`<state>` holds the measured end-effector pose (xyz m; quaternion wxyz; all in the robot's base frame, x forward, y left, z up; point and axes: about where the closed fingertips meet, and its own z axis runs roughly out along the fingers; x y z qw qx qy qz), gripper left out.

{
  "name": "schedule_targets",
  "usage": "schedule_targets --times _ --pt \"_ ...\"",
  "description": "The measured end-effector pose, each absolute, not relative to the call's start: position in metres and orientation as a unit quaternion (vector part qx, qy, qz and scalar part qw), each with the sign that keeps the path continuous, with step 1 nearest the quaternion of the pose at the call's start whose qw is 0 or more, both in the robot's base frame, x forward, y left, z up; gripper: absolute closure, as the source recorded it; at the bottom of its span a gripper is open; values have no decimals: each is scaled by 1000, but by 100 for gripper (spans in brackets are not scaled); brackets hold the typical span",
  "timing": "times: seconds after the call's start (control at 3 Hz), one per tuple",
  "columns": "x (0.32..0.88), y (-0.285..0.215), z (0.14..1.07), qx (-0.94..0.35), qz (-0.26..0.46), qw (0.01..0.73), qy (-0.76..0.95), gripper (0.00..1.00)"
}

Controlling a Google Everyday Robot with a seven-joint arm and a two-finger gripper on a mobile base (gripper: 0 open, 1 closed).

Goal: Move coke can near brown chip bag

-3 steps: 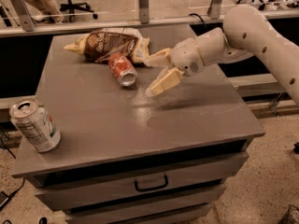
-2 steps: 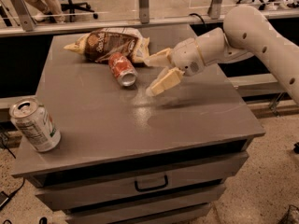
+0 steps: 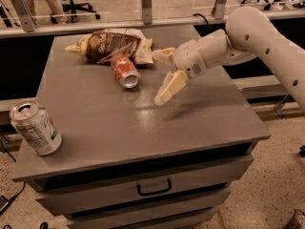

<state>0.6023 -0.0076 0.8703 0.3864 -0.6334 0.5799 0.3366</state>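
The red coke can (image 3: pixel 125 70) lies on its side on the grey cabinet top (image 3: pixel 95 123), its silver end facing the front. It touches the front edge of the brown chip bag (image 3: pixel 110 45), which lies at the back with tan ends. My gripper (image 3: pixel 161 76) is open and empty just right of the can, one finger (image 3: pixel 163 55) near the bag's right end, the other finger (image 3: pixel 169 87) lower toward the front. The gripper hangs a little above the top.
A white and green can (image 3: pixel 35 127) stands upright at the front left corner. The cabinet has a drawer with a handle (image 3: pixel 154 190) below. A railing with glass runs behind, with office chairs beyond it.
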Motion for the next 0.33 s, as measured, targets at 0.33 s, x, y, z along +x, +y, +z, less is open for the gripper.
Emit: schedule_targets --times 0.33 --pt "602 -7 870 -633 337 386 580 0"
